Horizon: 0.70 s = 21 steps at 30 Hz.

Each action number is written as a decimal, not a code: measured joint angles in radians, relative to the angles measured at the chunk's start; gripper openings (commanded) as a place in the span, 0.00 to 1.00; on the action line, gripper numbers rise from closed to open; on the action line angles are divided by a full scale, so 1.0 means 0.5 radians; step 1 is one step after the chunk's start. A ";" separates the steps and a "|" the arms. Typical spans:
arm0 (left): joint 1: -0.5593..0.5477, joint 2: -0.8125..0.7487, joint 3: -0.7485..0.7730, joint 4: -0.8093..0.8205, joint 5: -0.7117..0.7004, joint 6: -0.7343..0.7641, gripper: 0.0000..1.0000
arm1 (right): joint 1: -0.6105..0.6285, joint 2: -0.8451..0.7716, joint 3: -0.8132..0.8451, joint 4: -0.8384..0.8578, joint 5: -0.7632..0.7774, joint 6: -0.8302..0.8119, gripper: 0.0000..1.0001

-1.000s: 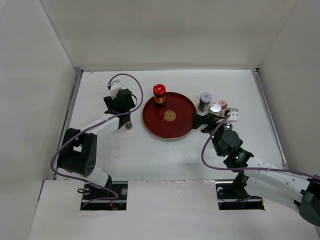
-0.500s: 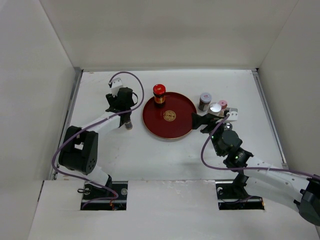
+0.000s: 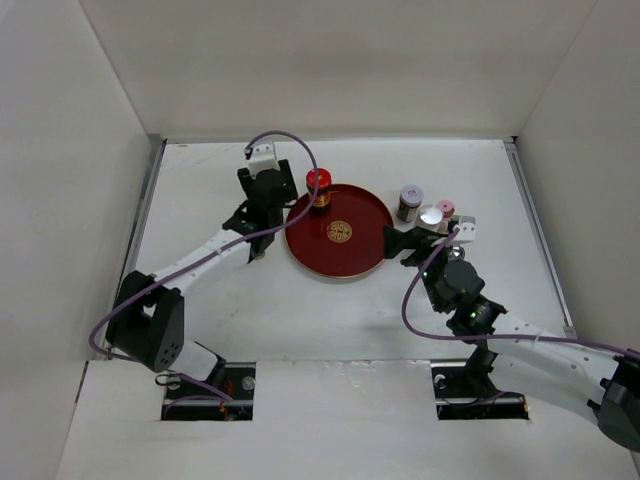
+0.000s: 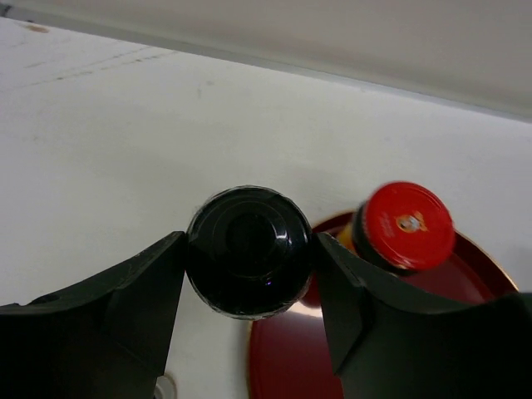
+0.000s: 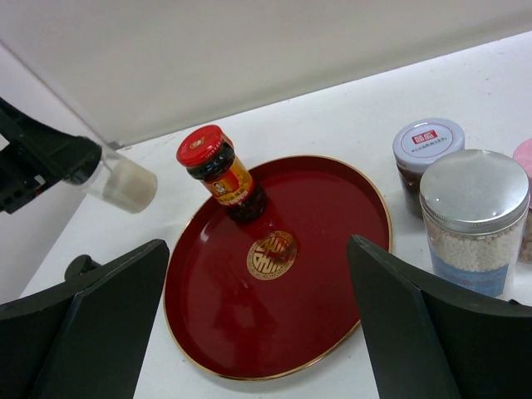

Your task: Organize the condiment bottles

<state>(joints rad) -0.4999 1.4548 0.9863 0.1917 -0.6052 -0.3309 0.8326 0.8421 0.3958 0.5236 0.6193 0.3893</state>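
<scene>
Left fingers [image 4: 133,291] are clamped on the black-capped bottle [image 4: 248,250], holding it at the left rim of the red tray [image 5: 332,249], close to the red-lidded jar [image 5: 220,174] standing on the tray's far edge. Right fingers [image 5: 91,316] are spread wide with nothing between them, by the tray's right side. The grey-lidded jar [image 5: 428,158], blue-banded jar [image 5: 475,220] and pink-lidded jar [image 3: 446,208] cluster on the table [image 3: 300,300] right of the tray.

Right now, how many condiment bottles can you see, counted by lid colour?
Red-lidded jar: 1
Black-capped bottle: 1
Grey-lidded jar: 1
Silver-lidded jar: 1
Pink-lidded jar: 1
Total: 5
A small dark thing left of the tray is too unclear to count.
</scene>
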 measured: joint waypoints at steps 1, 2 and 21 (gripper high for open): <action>-0.048 0.000 0.000 -0.007 0.009 -0.004 0.42 | 0.000 0.000 0.000 -0.001 0.000 0.000 0.95; -0.098 0.000 0.000 -0.023 0.024 -0.011 0.42 | 0.000 0.000 0.000 0.000 0.000 0.000 0.95; -0.331 0.371 0.001 -0.008 0.091 -0.087 0.45 | 0.000 0.000 0.000 0.000 0.000 0.000 0.95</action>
<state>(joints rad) -0.6655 1.6402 0.9867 0.1875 -0.5598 -0.3744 0.8326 0.8421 0.3958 0.5236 0.6193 0.3893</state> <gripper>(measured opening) 0.574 0.948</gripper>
